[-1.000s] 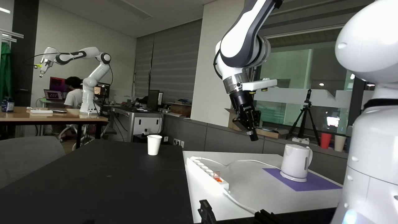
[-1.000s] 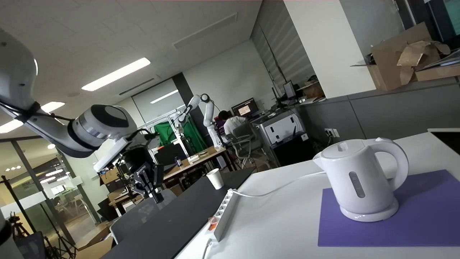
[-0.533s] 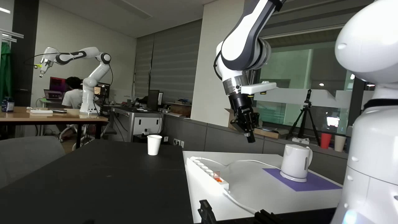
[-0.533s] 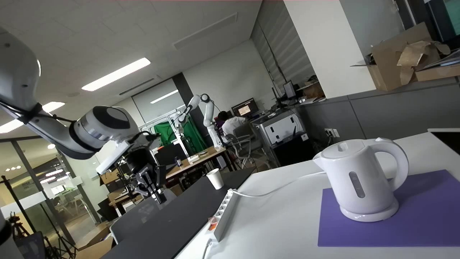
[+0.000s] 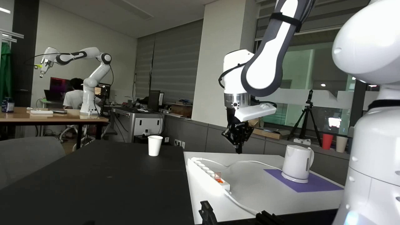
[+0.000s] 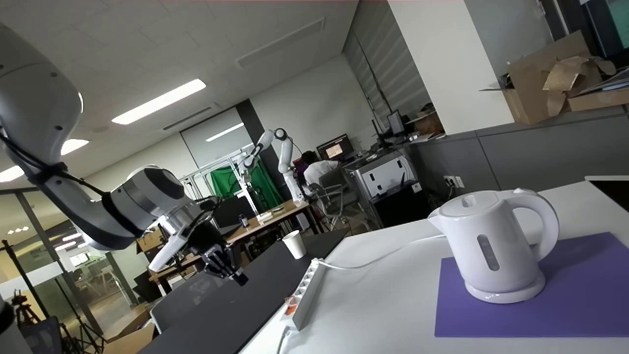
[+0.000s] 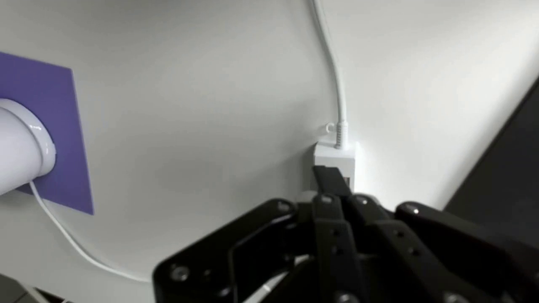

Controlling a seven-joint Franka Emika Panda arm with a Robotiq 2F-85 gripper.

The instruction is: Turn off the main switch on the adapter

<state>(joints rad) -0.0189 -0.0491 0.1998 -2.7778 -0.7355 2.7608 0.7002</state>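
The adapter is a white power strip on the white table; it shows in both exterior views [image 5: 207, 171] [image 6: 307, 290]. Its orange-red main switch [image 5: 220, 180] sits at the near end, beside a raised clear reddish flap [image 5: 217, 175]. The switch also shows in an exterior view [image 6: 291, 309]. My gripper [image 5: 239, 150] points down in the air above the table, apart from the strip; it also shows in an exterior view [image 6: 241, 278]. In the wrist view its shut, empty fingertips [image 7: 332, 179] overlap the strip's cable end [image 7: 335, 161]; a reddish sliver of the switch [image 7: 347, 180] shows beside them.
A white kettle [image 6: 491, 246] stands on a purple mat [image 6: 580, 295], with its cable [image 6: 383, 259] running to the strip. The strip's own cable [image 7: 337, 80] leaves its switch end. A paper cup [image 5: 154, 145] stands on the adjoining black table [image 5: 109, 181].
My gripper has come down and moved closer to the strip, and its wrist has tilted to point more straight down. The strip, switch flap and kettle have not moved.
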